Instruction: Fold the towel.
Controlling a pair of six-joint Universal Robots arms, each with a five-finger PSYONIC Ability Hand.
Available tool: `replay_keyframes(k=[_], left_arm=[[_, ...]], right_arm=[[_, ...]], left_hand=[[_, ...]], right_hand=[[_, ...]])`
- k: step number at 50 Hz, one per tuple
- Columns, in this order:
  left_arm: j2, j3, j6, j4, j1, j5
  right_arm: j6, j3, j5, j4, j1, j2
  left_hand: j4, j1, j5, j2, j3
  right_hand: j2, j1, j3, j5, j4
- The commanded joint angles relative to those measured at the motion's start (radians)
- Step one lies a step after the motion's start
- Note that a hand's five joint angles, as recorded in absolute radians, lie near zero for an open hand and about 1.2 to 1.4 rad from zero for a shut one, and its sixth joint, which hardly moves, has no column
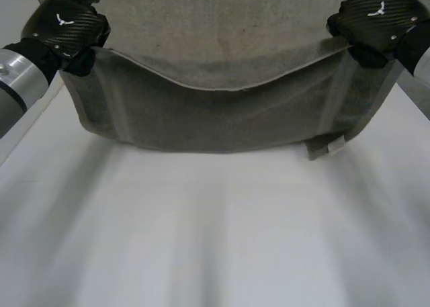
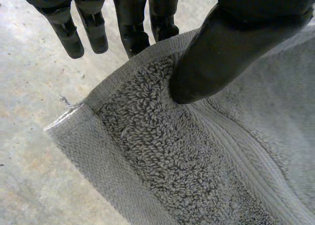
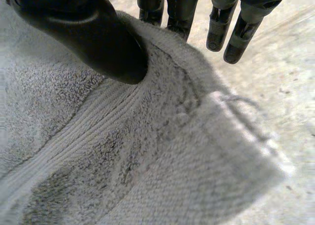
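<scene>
White table (image 1: 215,240) in front of me; a grey looped-terry towel (image 1: 222,119) hangs over its far part, strung between my two hands and sagging in the middle. My left hand (image 1: 64,25) pinches the towel's left corner, thumb pressed into the pile against the fingers behind the hem. My right hand (image 1: 376,18) clamps the right corner the same way.

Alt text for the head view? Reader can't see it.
The left hand and right hand each pinch a grey towel near a corner, holding it up so its edge sags between them. The white table lies in front.
</scene>
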Motion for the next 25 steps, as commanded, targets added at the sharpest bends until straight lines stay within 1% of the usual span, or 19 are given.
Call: replay_keyframes(k=[1,10,15,16,18,20,21,22,23,25], left_arm=[[0.046,-0.072,-0.002,-0.013,0.019,0.008],[0.079,-0.166,0.004,-0.027,0.071,0.017],[0.134,-0.245,0.002,-0.039,0.111,0.03],[0.134,-0.245,0.002,-0.039,0.111,0.03],[0.173,-0.287,0.002,-0.05,0.125,0.057],[0.193,-0.305,0.002,-0.056,0.134,0.074],[0.194,-0.305,0.002,-0.056,0.134,0.074],[0.212,-0.323,0.002,-0.063,0.145,0.088],[0.229,-0.337,0.001,-0.07,0.156,0.1],[0.246,-0.35,-0.001,-0.074,0.168,0.109]], right_arm=[[0.024,0.082,-0.007,-0.015,-0.008,-0.066],[0.022,0.198,-0.005,0.008,-0.014,-0.113],[0.022,0.272,-0.013,0.012,-0.016,-0.149],[0.022,0.3,-0.019,0.012,-0.017,-0.161],[0.022,0.334,-0.03,0.014,-0.028,-0.178],[0.023,0.393,-0.056,0.015,-0.071,-0.208],[0.024,0.393,-0.056,0.015,-0.071,-0.209],[0.024,0.424,-0.074,0.017,-0.091,-0.224],[0.024,0.424,-0.074,0.017,-0.091,-0.224],[0.027,0.468,-0.109,0.038,-0.119,-0.262]], left_hand=[[-0.05,0.139,0.075,0.077,-0.043],[-0.05,0.139,0.075,0.077,-0.043],[-0.05,0.139,0.075,0.077,-0.043],[-0.05,0.139,0.075,0.077,-0.043],[-0.05,0.139,0.075,0.077,-0.043],[-0.05,0.139,0.075,0.077,-0.043],[-0.05,0.139,0.075,0.077,-0.043],[-0.05,0.139,0.075,0.077,-0.043],[-0.05,0.139,0.075,0.077,-0.043],[-0.05,0.139,0.075,0.077,-0.043]], right_hand=[[0.062,0.086,-0.007,0.034,-0.06],[0.062,0.086,-0.007,0.034,-0.06],[0.062,0.086,-0.007,0.034,-0.06],[0.062,0.086,-0.007,0.034,-0.06],[0.062,0.086,-0.007,0.034,-0.06],[0.062,0.086,-0.007,0.034,-0.06],[0.062,0.086,-0.007,0.034,-0.06],[0.062,0.086,-0.007,0.034,-0.06],[0.062,0.086,-0.007,0.034,-0.06],[0.062,0.086,-0.007,0.034,-0.06]])
